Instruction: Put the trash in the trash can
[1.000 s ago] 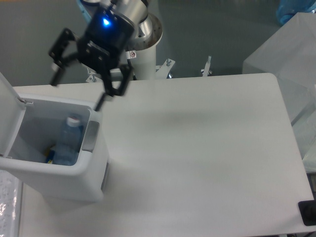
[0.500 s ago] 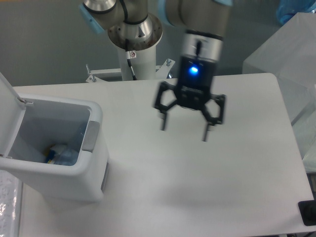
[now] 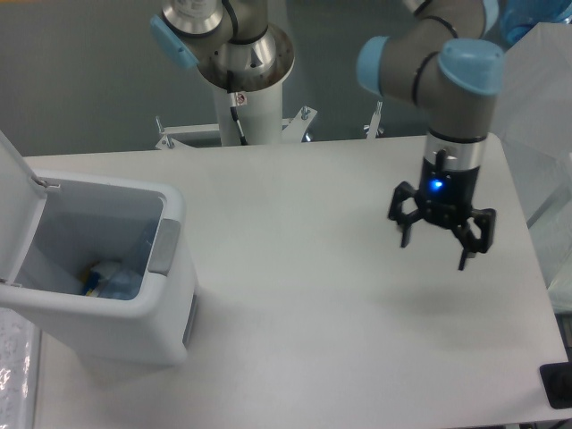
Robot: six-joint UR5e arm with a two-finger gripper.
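The trash point(image 3: 114, 278), a crushed bluish clear bottle, lies at the bottom of the trash can point(image 3: 170, 295), a white boxy bin at the table's left with its lid point(image 3: 18, 206) swung up and a grey tab point(image 3: 164, 246) on its rim. Only part of the bottle shows past the bin's wall. My gripper point(image 3: 435, 249) hangs open and empty over the right side of the table, far from the bin, fingers pointing down.
The arm's white base column point(image 3: 241, 89) stands behind the table's back edge. A translucent box point(image 3: 527, 116) sits off the right rear corner. A black object point(image 3: 559, 384) pokes in at the lower right edge.
The gripper has swung from above the bin across the table to the right side, staying open. The bottle has settled from upright to low in the bin.
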